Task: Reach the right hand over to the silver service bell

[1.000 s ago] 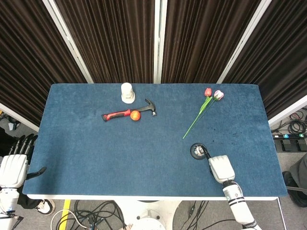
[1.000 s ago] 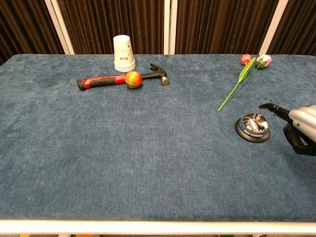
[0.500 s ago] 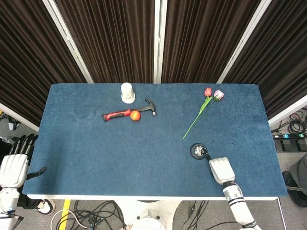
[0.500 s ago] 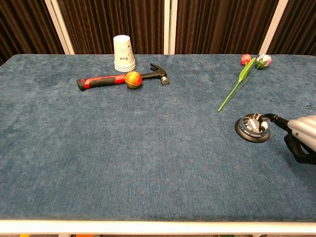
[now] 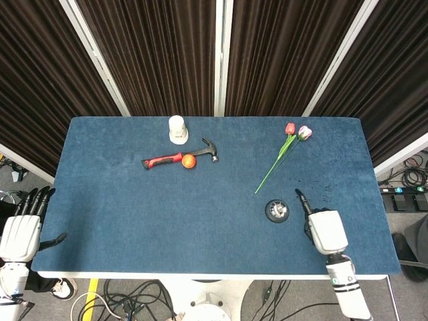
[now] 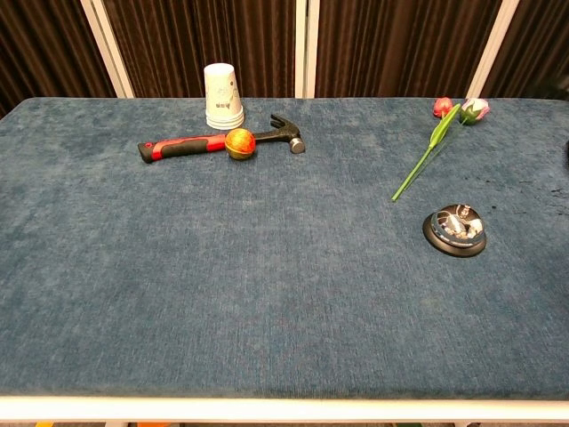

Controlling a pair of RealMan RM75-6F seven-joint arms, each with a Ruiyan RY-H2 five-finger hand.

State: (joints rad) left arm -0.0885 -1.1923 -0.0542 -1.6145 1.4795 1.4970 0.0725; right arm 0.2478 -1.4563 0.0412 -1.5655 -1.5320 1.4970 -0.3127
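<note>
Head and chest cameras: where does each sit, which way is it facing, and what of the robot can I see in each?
Head view: high above the near edge, looking steeply down on the whole table; shows the left hand off the left edge and the right hand just right of the bell.
Chest view: low at the near edge, looking across the tabletop toward the curtains; no hand clearly shows.
Shared: bell, hammer, ball, cup, tulips.

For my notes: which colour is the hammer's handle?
Red with black, on the hammer; clearest in the chest view.
</note>
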